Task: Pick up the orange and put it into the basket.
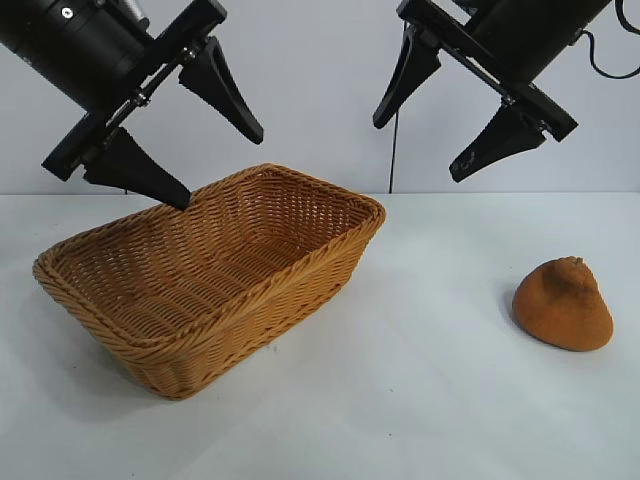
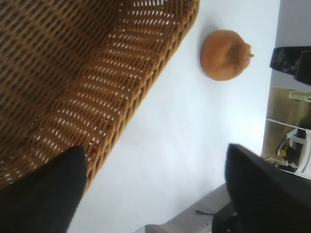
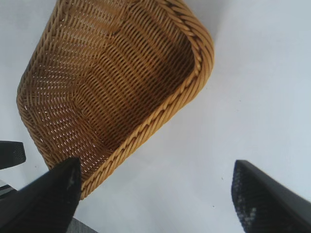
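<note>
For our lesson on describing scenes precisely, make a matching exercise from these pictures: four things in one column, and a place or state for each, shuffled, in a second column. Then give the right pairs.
Column one
1. dull brownish-orange, knobby-topped orange
2. honey-tan rectangular woven wicker basket
3. left gripper, black fingers
4. right gripper, black fingers

Column two
A. open, up in the air between the basket and the orange
B. empty, on the white table
C. lying on the table, apart from the basket
D. open, hanging near the basket's front rim

Pairs: 1-C, 2-B, 3-D, 4-A
</note>
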